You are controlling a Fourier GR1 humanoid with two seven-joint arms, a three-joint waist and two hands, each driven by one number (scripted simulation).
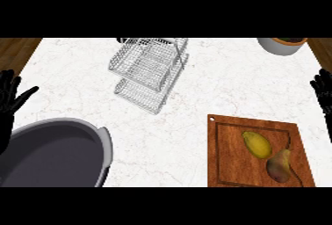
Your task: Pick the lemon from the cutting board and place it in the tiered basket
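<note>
Two hands resting at the edges of a marble worktop (214,83)
Left hand (9,99) and right hand (323,90) spread, fingers up; lemon (257,144) on board (224,154) touching a pear (279,166); wire basket (148,70) well apart; grey pan (55,154) lower left

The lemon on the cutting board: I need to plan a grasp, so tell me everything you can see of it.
The lemon is yellow, smooth-skinned and oval, with tapered ends. It lies whole on its side in the recessed middle of the wooden cutting board, its long axis running from upper left to lower right. Its lower end sits close against a brownish pear; whether they touch is unclear. Neither robot hand is near it.
</note>
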